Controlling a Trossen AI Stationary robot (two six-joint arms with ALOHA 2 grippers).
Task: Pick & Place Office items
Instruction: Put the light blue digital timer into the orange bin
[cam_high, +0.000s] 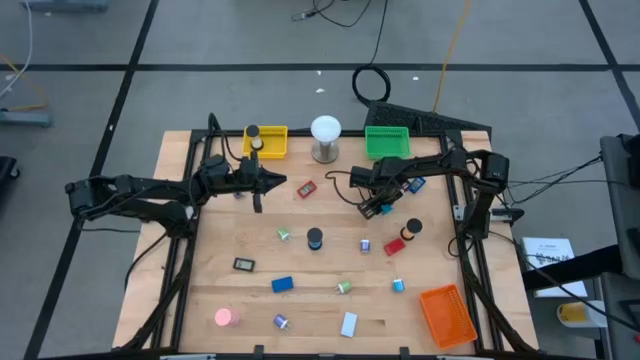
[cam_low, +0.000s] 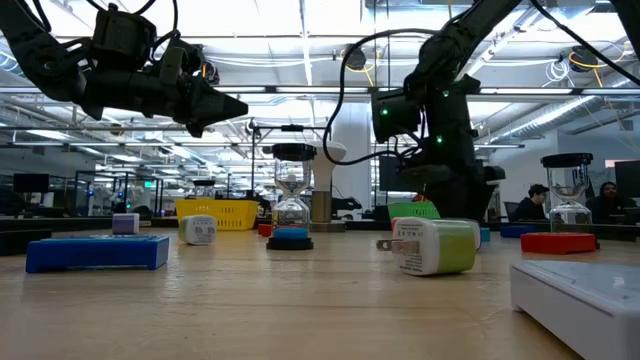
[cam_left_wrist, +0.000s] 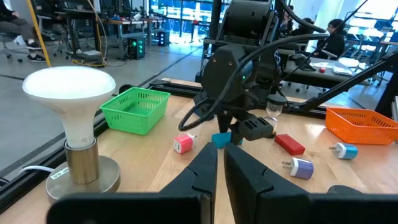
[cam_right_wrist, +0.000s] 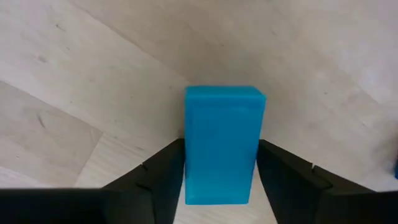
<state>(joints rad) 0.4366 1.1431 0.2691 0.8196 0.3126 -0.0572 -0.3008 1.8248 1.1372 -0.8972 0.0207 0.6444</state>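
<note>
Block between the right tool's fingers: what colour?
Bright blue; the block sits between the right tool fingers on the wooden table. Best seen in the right wrist view.

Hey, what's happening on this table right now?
The right tool is straddling a blue block lying on the wooden table, with a finger close on each side. The left tool is shut and empty, raised near the yellow tray. Other small office items lie scattered about.

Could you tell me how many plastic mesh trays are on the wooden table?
3: the yellow plastic mesh tray at the far edge left of the lamp, the green plastic mesh tray at the far edge right of it, and the orange plastic mesh tray at the near right corner.
</note>
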